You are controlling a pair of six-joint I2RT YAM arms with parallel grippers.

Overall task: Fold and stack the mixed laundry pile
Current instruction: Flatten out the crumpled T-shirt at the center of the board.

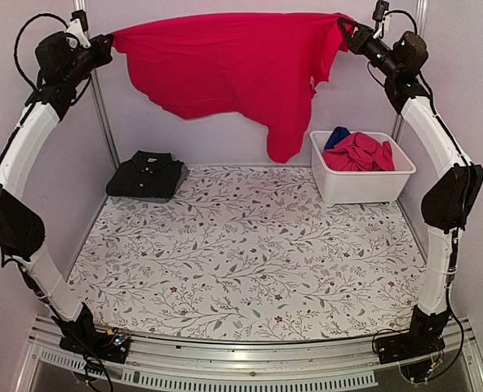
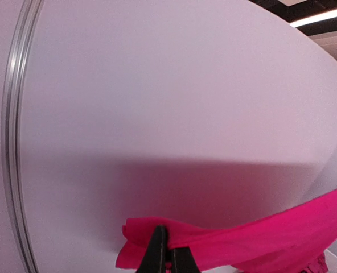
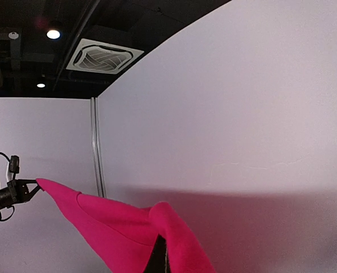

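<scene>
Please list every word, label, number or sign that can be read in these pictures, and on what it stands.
None can be read. The raised pink garment, the dark polo, the white tub and the floral cloth show no writing; any tag on the polo is too small to tell.

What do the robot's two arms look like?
Both the left arm and right arm have long white tube-like sections joined by chunky black joints. Black cables loop near the top of each. The left gripper and right gripper are black with thin fingers.
</scene>
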